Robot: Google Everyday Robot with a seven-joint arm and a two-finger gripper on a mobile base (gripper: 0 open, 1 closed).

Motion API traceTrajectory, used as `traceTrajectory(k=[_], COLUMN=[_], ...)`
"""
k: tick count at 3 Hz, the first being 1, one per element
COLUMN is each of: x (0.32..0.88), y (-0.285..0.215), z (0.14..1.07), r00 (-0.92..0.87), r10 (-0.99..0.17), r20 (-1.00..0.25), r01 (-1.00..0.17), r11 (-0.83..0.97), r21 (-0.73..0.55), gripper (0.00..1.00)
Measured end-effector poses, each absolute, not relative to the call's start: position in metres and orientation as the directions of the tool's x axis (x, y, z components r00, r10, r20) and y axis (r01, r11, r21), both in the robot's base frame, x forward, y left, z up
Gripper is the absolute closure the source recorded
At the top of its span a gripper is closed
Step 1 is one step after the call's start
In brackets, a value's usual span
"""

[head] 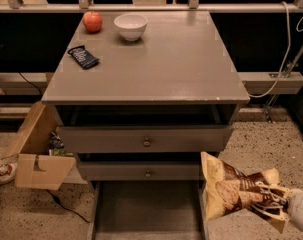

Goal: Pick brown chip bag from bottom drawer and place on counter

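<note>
- Speckled floor point(261, 149) surrounds a grey cabinet whose counter point(166, 64) fills the middle of the view.
- Toward 11 o'clock on the counter sit a red apple point(92, 21), a white bowl point(130, 26) near it, and a dark blue packet point(83, 57) closer to the left edge.
- At 6 o'clock the bottom drawer point(146, 209) stands pulled out, grey floor showing.
- At 4 o'clock the gripper point(287, 205) clenches the right end of the brown chip bag point(236, 191), held in the air over the drawer's right wall.
- At 8 o'clock sits a cardboard box point(38, 169).

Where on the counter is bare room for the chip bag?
The counter is bare right of the bowl and along the front edge. Crowded: back left, with apple and blue packet. The gripper holds the brown chip bag low right.
</note>
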State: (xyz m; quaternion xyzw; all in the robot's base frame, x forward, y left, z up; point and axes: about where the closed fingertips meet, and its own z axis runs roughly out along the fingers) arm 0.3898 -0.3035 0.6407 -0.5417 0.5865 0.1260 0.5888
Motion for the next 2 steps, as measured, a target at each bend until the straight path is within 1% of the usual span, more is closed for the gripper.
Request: traceTrajectory(k=[1,2], x=[0.393,0.427], y=[-0.302,-0.308], z=[0.646,0.724], r00=[0.291,0.425], r10=[-0.485,-0.456], r20=[-0.825,-0.782], r01=[-0.781,-0.711], r11=[0.378,0.367], r21=[-0.497,-0.600], gripper=[1.00,1.00])
